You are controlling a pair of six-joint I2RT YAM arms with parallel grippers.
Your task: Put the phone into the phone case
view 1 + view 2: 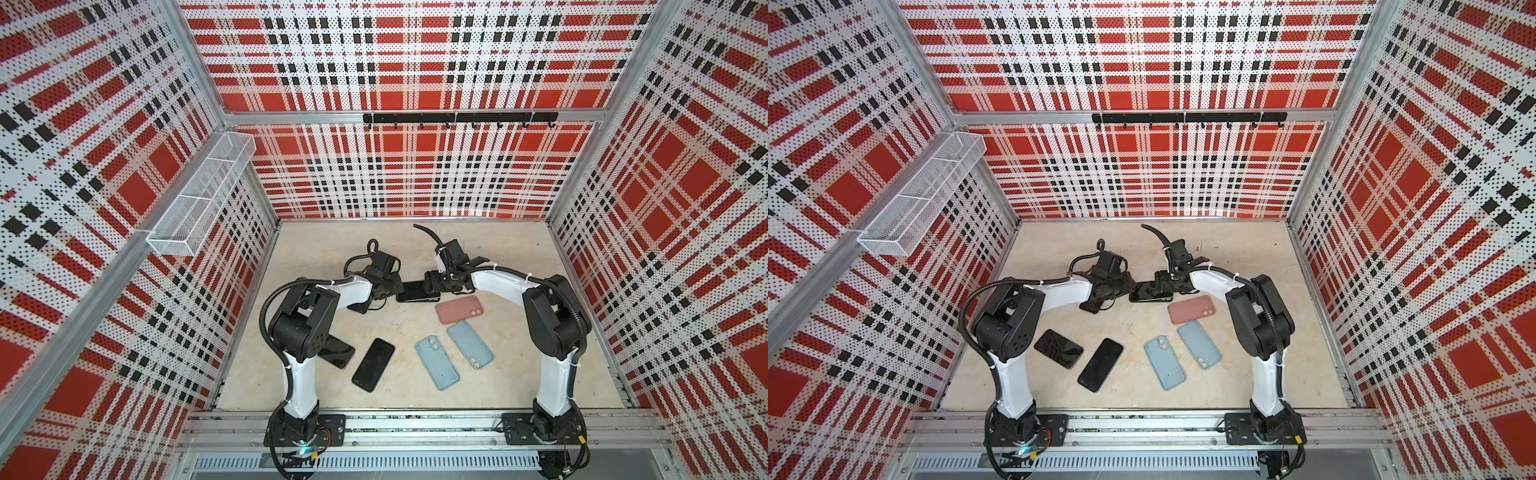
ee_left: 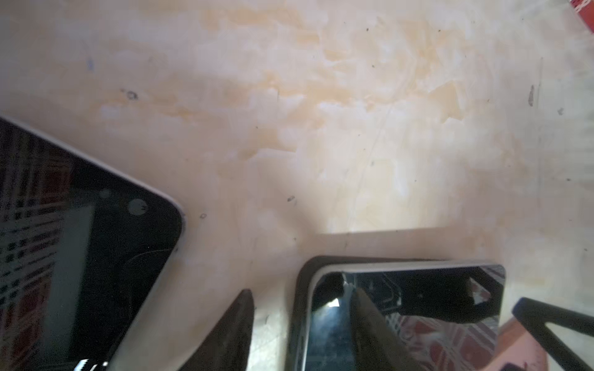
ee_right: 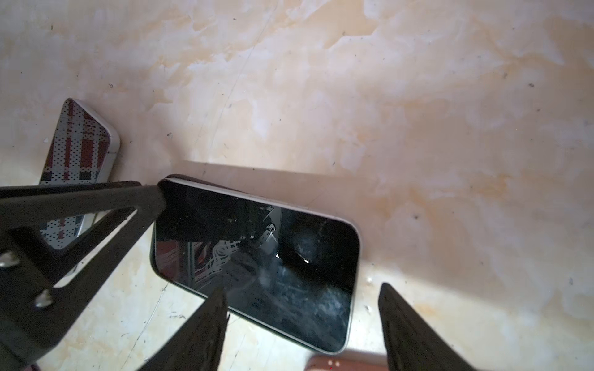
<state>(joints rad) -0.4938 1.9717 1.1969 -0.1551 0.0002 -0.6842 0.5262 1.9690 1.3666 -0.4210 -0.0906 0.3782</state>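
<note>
A dark-screened phone [image 1: 415, 291] [image 1: 1148, 293] lies mid-table, askew on a black phone case and not yet seated in it. My left gripper [image 2: 300, 290] [image 1: 392, 286] is open at one end of it, one finger [image 2: 373, 327] over the screen and the other beside the case on the table. My right gripper [image 3: 302, 287] [image 1: 430, 282] is open at the opposite end, its fingers [image 3: 408, 331] either side of the phone's [image 3: 257, 257] corner without gripping. Seen from the right wrist, a left finger [image 3: 96, 199] touches the phone's far corner.
A pink case [image 1: 459, 309] lies just in front of the right gripper. Two blue cases [image 1: 437, 362] [image 1: 469, 344] lie nearer the front. Bare phones lie at the front left [image 1: 372, 364] [image 1: 338, 351], and another phone [image 2: 80, 241] sits beside the left gripper. Plaid walls enclose the table.
</note>
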